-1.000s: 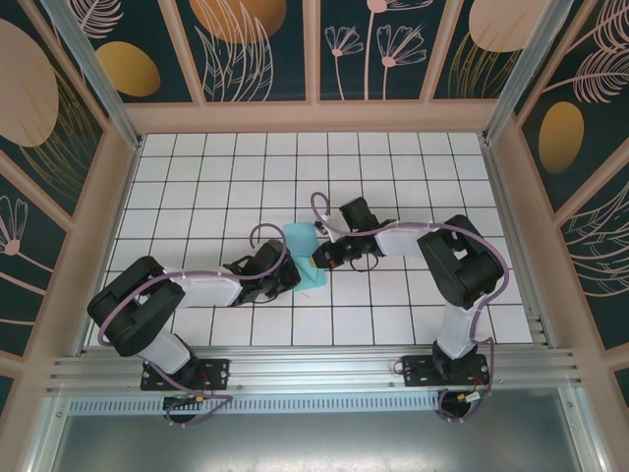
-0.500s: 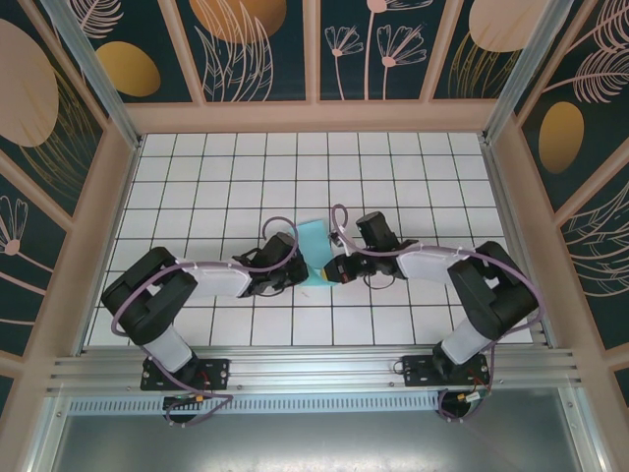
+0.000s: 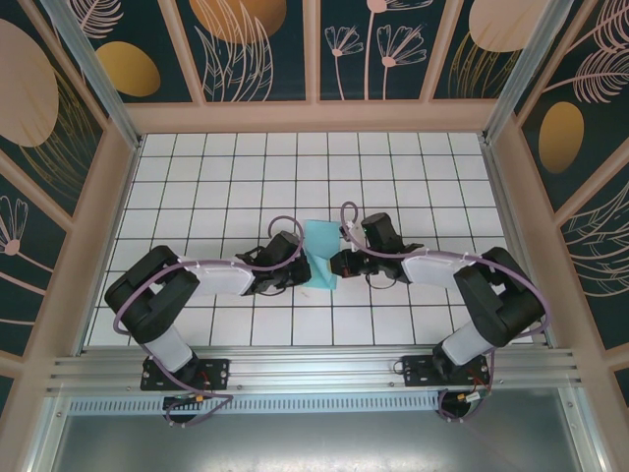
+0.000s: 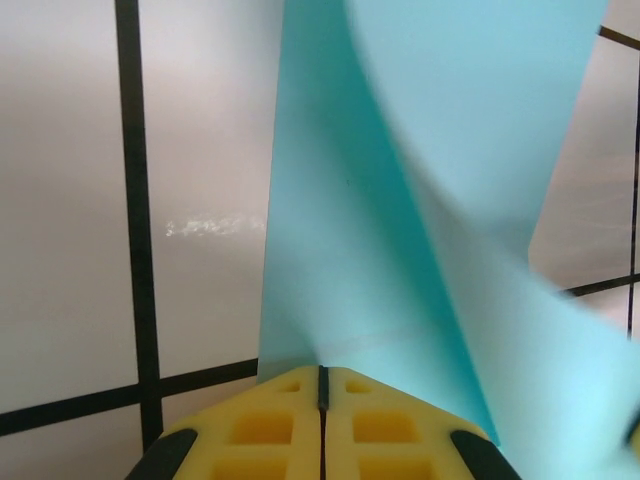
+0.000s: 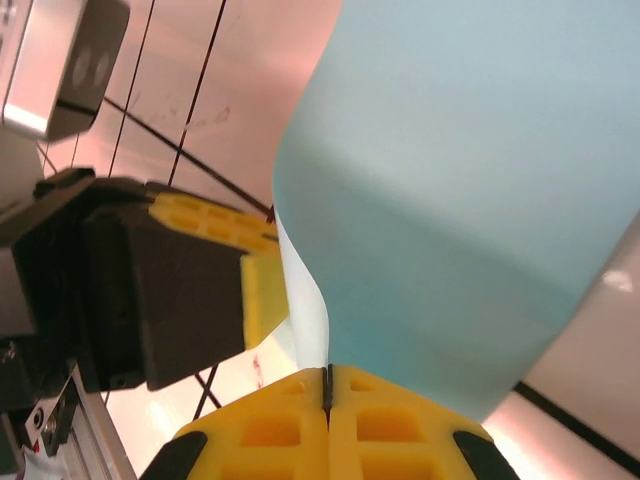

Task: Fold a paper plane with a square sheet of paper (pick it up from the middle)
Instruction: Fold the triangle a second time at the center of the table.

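Note:
The square sheet of paper [image 3: 321, 253] is light blue, bent over on itself, and hangs between the two grippers near the middle of the tiled table. My left gripper [image 3: 301, 265] is shut on its left edge; in the left wrist view the paper [image 4: 400, 200] rises from the closed yellow fingertips [image 4: 280, 400]. My right gripper [image 3: 337, 265] is shut on the right edge. In the right wrist view the sheet [image 5: 470, 200] curves up from the closed fingertips [image 5: 370, 400], with the left gripper's yellow pad [image 5: 262, 290] just beyond it.
The white grid-tiled table [image 3: 197, 177] is boxed in by wooden rails and patterned walls [image 3: 118, 69]. An aluminium rail [image 3: 314, 369] runs along the near edge at the arm bases. The two grippers are less than one tile apart.
Both grippers have carried the paper slightly rightward. The right arm has swung out to the right, and the sheet now bends more between the grippers.

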{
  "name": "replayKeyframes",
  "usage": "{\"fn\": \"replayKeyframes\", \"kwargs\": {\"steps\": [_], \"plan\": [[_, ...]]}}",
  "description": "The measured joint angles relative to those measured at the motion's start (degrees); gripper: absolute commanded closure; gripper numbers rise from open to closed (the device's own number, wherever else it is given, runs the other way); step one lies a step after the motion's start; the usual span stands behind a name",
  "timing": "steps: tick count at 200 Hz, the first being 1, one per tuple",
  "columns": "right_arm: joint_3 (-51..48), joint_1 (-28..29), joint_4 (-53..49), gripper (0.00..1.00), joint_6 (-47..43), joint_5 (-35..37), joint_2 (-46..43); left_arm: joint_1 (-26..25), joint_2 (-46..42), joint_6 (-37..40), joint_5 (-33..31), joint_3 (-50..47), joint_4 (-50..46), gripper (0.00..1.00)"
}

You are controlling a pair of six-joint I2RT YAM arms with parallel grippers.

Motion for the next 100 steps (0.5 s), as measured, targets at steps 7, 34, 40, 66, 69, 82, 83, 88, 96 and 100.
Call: {"fn": "replayKeyframes", "kwargs": {"steps": [7,34,40,66,69,82,83,88,96,100], "plan": [[0.5,-0.3,0.0,0.99,0.0,0.0,0.4,0.0,0.0,0.0,0.0,0.0,0.0,0.91],[2.4,-1.2,-0.1,0.99,-0.9,-0.4,2.8,0.0,0.0,0.0,0.0,0.0,0.0,0.91],[2.6,-1.4,-0.1,0.98,-1.2,-0.5,3.4,0.0,0.0,0.0,0.0,0.0,0.0,0.91],[3.3,-1.7,-0.4,0.98,-2.6,-0.9,5.1,0.0,0.0,0.0,0.0,0.0,-0.1,0.91],[3.3,-1.7,-0.5,0.98,-2.7,-1.0,5.2,0.0,0.0,0.0,0.0,0.0,-0.1,0.91],[3.3,-2.4,-0.6,0.98,-3.1,-1.6,5.6,0.0,0.0,0.0,0.0,0.0,-0.1,0.91],[3.3,-2.6,-0.6,0.97,-3.1,-1.7,5.6,0.0,0.0,0.0,0.0,0.0,-0.1,0.91],[3.3,-3.0,-0.6,0.97,-3.1,-1.9,5.7,0.0,0.0,0.0,0.0,0.0,-0.1,0.91],[3.3,-3.8,-0.6,0.97,-3.3,-2.1,5.8,0.0,0.0,0.0,0.0,0.0,-0.1,0.91],[3.3,-4.0,-0.6,0.97,-3.5,-2.3,5.8,0.0,0.0,0.0,0.0,0.0,-0.1,0.91]]}}
